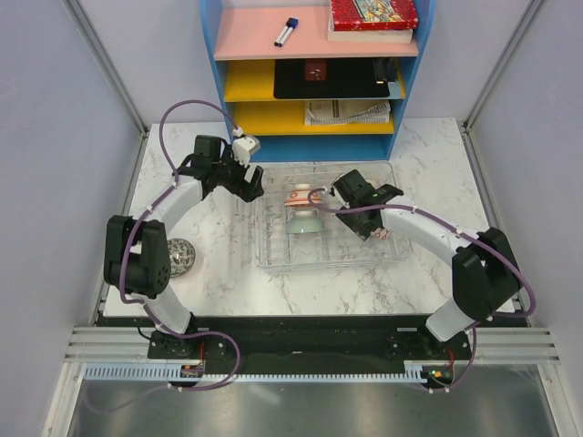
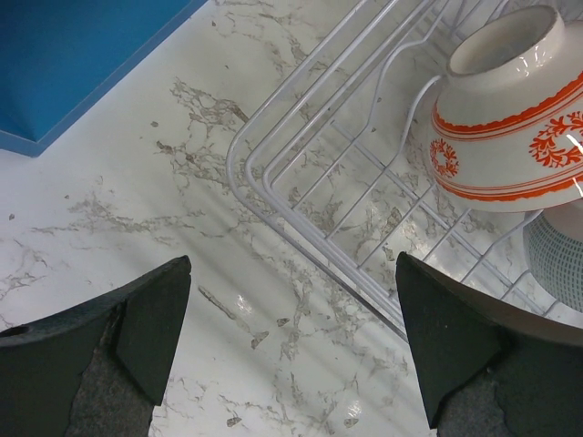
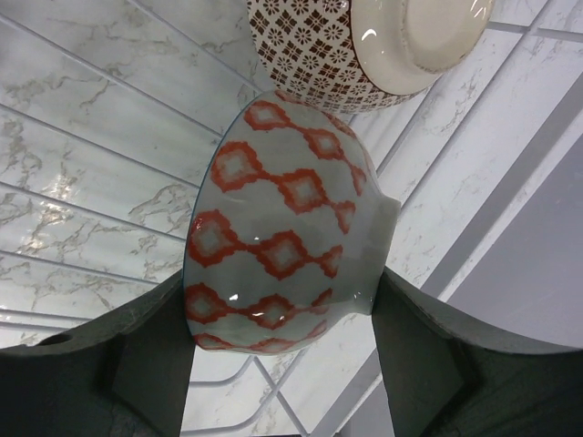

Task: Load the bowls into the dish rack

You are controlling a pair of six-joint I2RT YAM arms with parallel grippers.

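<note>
Bowl with red diamonds (image 3: pixel 273 246) sitting pinched in right gripper (image 3: pixel 284 314) over dish rack (image 1: pixel 282 257); likely knocking neighbour bowl (image 3: pixel 310 55) or rolling when releasing. Left gripper (image 2: pixel 291 319) hanging wide open, holding nothing

Arms outstretched; left end effector (image 2: pixel 291 273) agape, right end effector (image 3: pixel 284 300) tight on bowl (image 3: pixel 273 218).

This is a robot test cell in a lab. Plain grey partition walls (image 1: pixel 46 164) on aluminium posts (image 1: pixel 106 64) enclose a marble-patterned tabletop (image 1: pixel 428 164). Two cabled arms (image 1: pixel 173 205) are bolted to a black base plate (image 1: pixel 310 346) at its near edge. A brightly coloured shelf unit (image 1: pixel 310 146) stands at the far side.
</note>
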